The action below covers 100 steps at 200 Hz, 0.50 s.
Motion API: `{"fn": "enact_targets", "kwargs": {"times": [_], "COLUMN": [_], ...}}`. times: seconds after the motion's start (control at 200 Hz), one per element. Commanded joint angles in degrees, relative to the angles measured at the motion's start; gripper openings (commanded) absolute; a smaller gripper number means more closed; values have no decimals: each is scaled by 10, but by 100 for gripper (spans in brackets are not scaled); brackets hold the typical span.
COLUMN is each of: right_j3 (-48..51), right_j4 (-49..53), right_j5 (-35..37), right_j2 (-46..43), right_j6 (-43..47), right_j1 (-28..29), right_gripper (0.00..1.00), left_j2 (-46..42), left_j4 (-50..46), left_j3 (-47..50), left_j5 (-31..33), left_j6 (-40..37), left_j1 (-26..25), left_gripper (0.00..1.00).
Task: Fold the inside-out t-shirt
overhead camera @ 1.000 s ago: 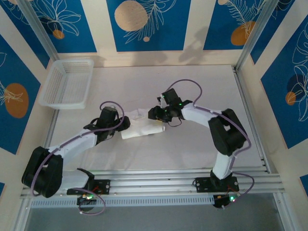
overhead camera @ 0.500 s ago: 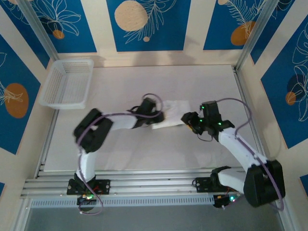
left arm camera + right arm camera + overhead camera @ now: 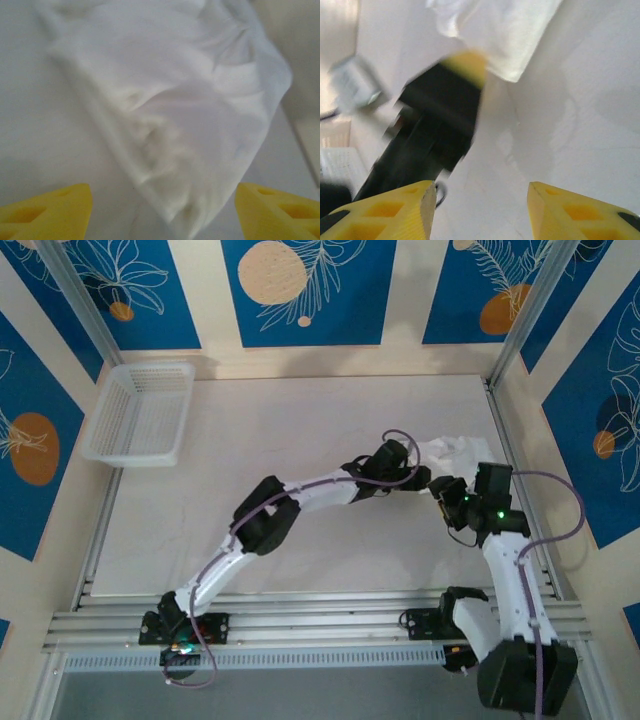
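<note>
- The white mesh basket (image 3: 140, 410) is sitting in the far left corner of the table (image 3: 300, 420), well apart from both pincers and far off to their left.
- The left arm is lying stretched across the table towards its right side, so the left pincer (image 3: 415, 472) and the right pincer (image 3: 445, 490) are standing close together, tips nearly facing.
- In the right wrist view, the blurred black body and yellow tip of the left pincer (image 3: 445, 105) are standing ahead and to the left of the right pincer (image 3: 480, 210), partly across its way to the cloth.
- The left pincer (image 3: 162, 215) is standing wide apart, its yellow fingers (image 3: 45, 210) gripping nothing.
- The right pincer is also standing apart, with bare table between its fingers (image 3: 580, 210).
- The inside-out t-shirt (image 3: 455, 452) is lying bunched near the table's right edge, just beyond both pincers.
- From the left pincer, the t-shirt (image 3: 175, 110) is lying directly ahead, with its near corner coming down between the fingers.
- From the right pincer, the t-shirt (image 3: 505, 30) is lying ahead, clear of the fingers, its edge meeting the left pincer's tip; whether they are touching is too blurred to tell.
</note>
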State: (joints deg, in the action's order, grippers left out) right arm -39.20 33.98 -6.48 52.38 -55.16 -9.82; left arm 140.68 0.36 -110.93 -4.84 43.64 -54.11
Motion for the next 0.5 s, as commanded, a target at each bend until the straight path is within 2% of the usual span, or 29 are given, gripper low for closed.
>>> {"fn": "enact_targets", "kwargs": {"times": [0.0, 0.105, 0.185, 0.335, 0.495], "right_j3": [-24, -47, -66, -123, -225], "right_j4": [-17, -71, -115, -153, -125], "right_j5": [-46, -43, -49, -6, 30], "right_j2": [63, 154, 229, 355, 483], "right_j6": [43, 59, 66, 79, 98], "right_j1": [-31, -43, -53, -64, -63], "right_gripper": [51, 52, 49, 43, 37], "left_j2": [-167, -314, -418, -577, -668], "left_j4": [49, 103, 95, 34, 18], "left_j3": [144, 331, 434, 559, 660], "left_j5": [35, 36, 44, 94, 142], "left_j6": [-47, -65, -95, -142, -128], "left_j1": [38, 69, 84, 86, 86], "left_gripper": [77, 78, 78, 78, 77]}}
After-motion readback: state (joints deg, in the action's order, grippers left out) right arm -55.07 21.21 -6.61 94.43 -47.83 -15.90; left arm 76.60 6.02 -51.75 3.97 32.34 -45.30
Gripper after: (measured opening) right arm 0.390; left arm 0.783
